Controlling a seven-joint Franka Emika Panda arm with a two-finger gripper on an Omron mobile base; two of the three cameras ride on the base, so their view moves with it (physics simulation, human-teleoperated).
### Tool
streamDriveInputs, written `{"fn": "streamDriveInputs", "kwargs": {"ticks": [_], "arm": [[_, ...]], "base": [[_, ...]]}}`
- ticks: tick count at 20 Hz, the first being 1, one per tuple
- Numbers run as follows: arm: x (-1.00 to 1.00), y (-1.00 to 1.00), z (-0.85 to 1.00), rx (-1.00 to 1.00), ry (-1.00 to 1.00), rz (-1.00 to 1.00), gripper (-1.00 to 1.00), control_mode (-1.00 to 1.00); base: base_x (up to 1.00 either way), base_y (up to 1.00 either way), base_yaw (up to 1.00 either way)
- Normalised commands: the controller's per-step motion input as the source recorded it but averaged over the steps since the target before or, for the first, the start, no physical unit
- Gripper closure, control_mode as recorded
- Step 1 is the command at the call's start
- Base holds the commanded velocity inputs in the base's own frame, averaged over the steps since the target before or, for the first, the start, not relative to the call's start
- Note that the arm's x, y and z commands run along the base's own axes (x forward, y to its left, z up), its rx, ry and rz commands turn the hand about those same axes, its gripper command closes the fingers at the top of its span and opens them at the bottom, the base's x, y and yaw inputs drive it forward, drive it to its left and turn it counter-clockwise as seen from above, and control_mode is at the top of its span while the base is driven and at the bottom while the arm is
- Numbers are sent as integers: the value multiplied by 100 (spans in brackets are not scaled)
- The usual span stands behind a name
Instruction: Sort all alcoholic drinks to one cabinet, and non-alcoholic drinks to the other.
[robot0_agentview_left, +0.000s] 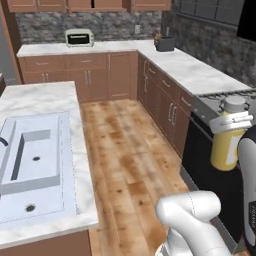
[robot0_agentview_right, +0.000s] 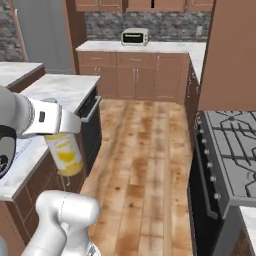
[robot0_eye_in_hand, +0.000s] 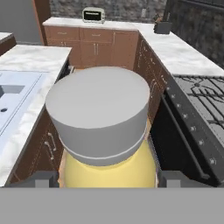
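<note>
Your hand is clamped on the yellow bottle, one finger on each side of its body, whitish cap right under the camera. You have the bottle upright in the air above the wooden floor, left of the stove.

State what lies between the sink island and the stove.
In the left base view, bare wooden floor runs between the sink island and the stove; nearer the camera, the held yellow bottle hangs over it.
</note>
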Motion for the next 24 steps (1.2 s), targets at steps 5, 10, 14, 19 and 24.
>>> {"fn": "streamDriveInputs", "kwargs": {"ticks": [5, 10, 14, 19, 24], "arm": [[0, 0, 0, 0, 0, 0, 100, 100], [0, 0, 0, 0, 0, 0, 100, 100], [0, 0, 0, 0, 0, 0, 100, 100], [0, 0, 0, 0, 0, 0, 100, 100], [0, 0, 0, 0, 0, 0, 100, 100]], "base": [[71, -10, 10], [87, -15, 12], [93, -28, 13], [94, -40, 12], [100, -39, 10]]}}
